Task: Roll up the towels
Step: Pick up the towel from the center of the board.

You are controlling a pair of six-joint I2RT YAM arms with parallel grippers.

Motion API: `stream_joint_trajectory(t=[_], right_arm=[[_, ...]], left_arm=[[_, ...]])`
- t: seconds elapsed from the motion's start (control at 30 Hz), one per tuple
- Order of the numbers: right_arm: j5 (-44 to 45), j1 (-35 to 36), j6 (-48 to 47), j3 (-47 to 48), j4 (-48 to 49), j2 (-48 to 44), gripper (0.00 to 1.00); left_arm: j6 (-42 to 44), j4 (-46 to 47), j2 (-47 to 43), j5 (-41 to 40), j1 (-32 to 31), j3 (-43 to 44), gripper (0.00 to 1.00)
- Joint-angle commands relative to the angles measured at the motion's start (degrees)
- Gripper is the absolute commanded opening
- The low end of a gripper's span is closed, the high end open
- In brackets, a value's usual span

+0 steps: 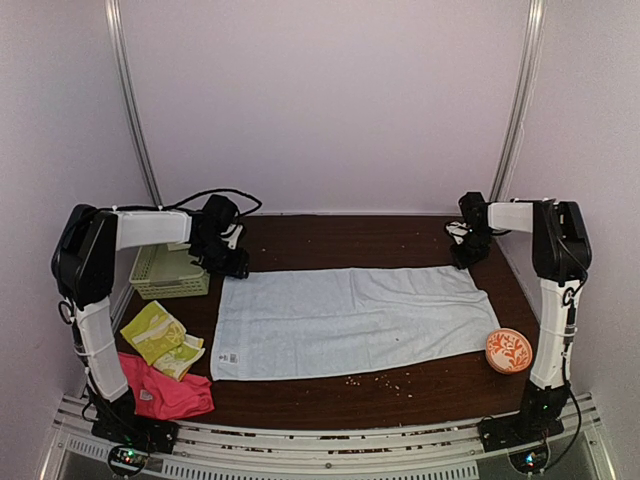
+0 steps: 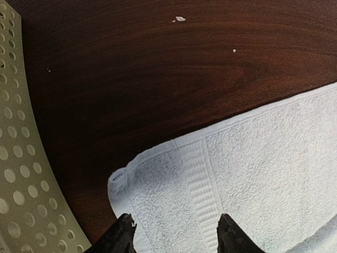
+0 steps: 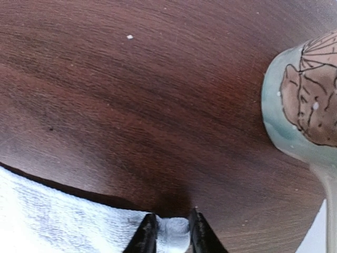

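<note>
A pale blue towel (image 1: 345,320) lies spread flat across the middle of the dark wood table. My left gripper (image 1: 232,265) hovers at its far left corner. In the left wrist view that gripper (image 2: 176,229) is open, its fingertips (image 2: 126,227) straddling the towel's corner (image 2: 158,179), which lies flat with a small curl at the tip. My right gripper (image 1: 468,255) is at the far right corner. The right wrist view shows it (image 3: 172,234) closing on a bunched bit of the towel's (image 3: 63,221) corner. Yellow-green patterned towels (image 1: 160,338) and a hot-pink towel (image 1: 165,392) lie at the near left.
A pale green perforated basket (image 1: 168,272) (image 2: 21,174) stands just left of the left gripper. An orange patterned dish (image 1: 509,350) sits at the towel's near right corner. A glazed ceramic piece (image 3: 305,105) lies close to the right gripper. Crumbs dot the table near the front edge.
</note>
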Motion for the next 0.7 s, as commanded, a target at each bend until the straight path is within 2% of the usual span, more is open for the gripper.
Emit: stream_joint_trajectory(t=[0.0, 0.37, 0.53, 0.67], right_arm=[[-6.0, -1.0, 1.1, -1.7, -3.7, 5.2, 0.18], [-6.6, -1.3, 0.3, -4.4, 1.2, -1.4, 0.01], [-5.0, -1.3, -0.2, -5.3, 3.2, -2.9, 0.00], [-5.6, -1.3, -0.3, -4.8, 2.7, -2.2, 0.00]], left_arm=[[-1.0, 3.3, 1.3, -0.4, 0.8, -0.9, 0.56], [-1.7, 5.6, 1.7, -1.0, 2.6, -2.8, 0.53], [-2.2, 5.4, 3.7, 0.1, 3.2, -1.9, 0.53], [-3.6, 4.8, 4.5, -2.2, 3.2, -0.5, 0.54]])
